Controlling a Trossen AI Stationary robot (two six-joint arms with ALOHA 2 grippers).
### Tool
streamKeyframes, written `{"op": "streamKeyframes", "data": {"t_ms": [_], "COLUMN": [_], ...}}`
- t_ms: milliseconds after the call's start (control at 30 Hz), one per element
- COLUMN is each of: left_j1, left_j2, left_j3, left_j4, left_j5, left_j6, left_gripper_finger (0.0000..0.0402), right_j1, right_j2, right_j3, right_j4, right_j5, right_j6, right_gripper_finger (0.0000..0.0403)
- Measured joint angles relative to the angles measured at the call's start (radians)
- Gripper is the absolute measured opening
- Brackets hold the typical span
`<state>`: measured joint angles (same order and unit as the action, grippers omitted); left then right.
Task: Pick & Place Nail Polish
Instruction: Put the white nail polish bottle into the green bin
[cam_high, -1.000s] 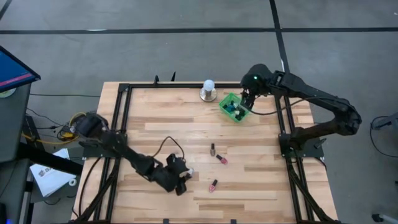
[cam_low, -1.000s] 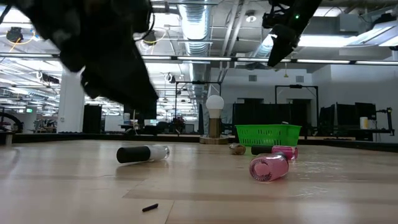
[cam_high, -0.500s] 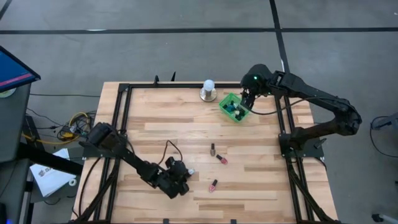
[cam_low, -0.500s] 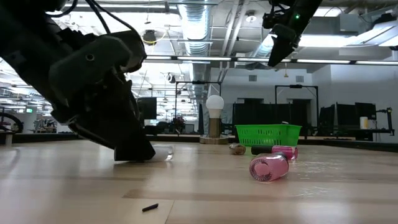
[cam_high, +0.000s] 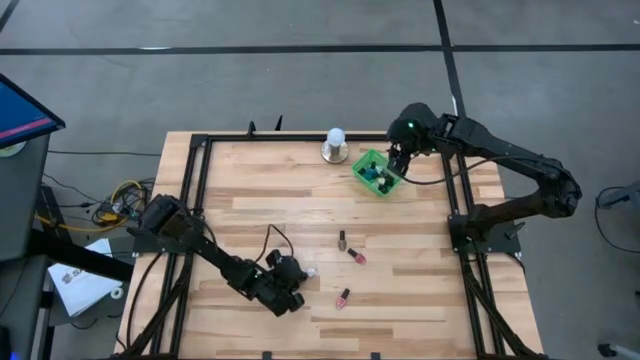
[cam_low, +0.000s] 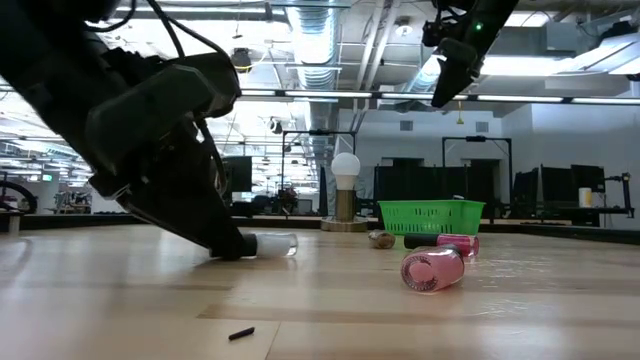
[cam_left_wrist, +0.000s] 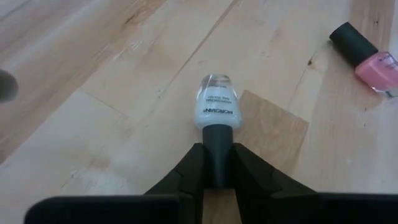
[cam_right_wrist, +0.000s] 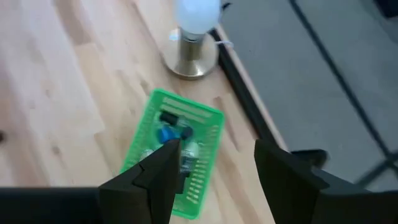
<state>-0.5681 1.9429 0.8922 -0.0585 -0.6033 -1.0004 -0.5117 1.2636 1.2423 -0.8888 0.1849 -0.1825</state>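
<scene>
Low at the near edge of the wooden bench (cam_high: 250, 210), the left gripper (cam_left_wrist: 218, 176) slants down to the boards, its two dark fingers (cam_left_wrist: 190, 174) closed on the black cap of a white nail polish bottle (cam_left_wrist: 217, 112). The bottle rests on its side on the wood, its pale body pointing away from the fingers — in the low view it shows as a clear stub sticking out from under the arm.

Just beside it, toward the right arm's side, a pink bottle (cam_high: 343, 298) lies on its side, apart from the gripper; the left wrist view catches its dark cap and pink body at the picture's edge. A small dark sliver (cam_low: 240, 333) lies on the boards close to the low camera.

Farther in, near the middle of the bench, two more bottles lie close together: a dark one (cam_high: 342, 240) and a second pink bottle (cam_high: 356, 256) beside it, not touching.

At the far side sits a green basket (cam_high: 366, 161), tilted askew to the bench edge, with several bottles inside — a blue one (cam_right_wrist: 165, 134) and a pale one (cam_right_wrist: 189, 150) can be made out among dark caps. The right gripper (cam_right_wrist: 214, 177) hangs above the basket, well clear of the boards, its fingers spread apart with nothing between them.

Just beside the basket, at the far edge, stands a lamp (cam_high: 335, 146) with a white dome on a round metal base.
</scene>
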Motion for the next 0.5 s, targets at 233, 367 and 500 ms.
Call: {"op": "streamKeyframes", "data": {"t_ms": [233,367,500], "left_j1": [0.088,0.171,0.241], "left_j2": [-0.186,-0.347,-0.517], "left_j3": [-0.014,-0.010,-0.008], "left_j4": [-0.072,-0.081,-0.067], "left_j5": [0.003,-0.021,-0.037], "left_j6": [0.145,0.225,0.290], "left_gripper_finger": [0.0048,0.0048,0.0048], "right_j1": [0.001,0.012,0.040], "right_j2": [0.000,0.000,-0.003], "right_j3": [0.000,0.000,0.000], "right_j4": [0.056,0.141,0.236], "right_j5": [-0.232,-0.362,-0.471], "right_j6": [0.014,0.041,0.042], "right_gripper_finger": [0.0186,0.0183,0.0184]}}
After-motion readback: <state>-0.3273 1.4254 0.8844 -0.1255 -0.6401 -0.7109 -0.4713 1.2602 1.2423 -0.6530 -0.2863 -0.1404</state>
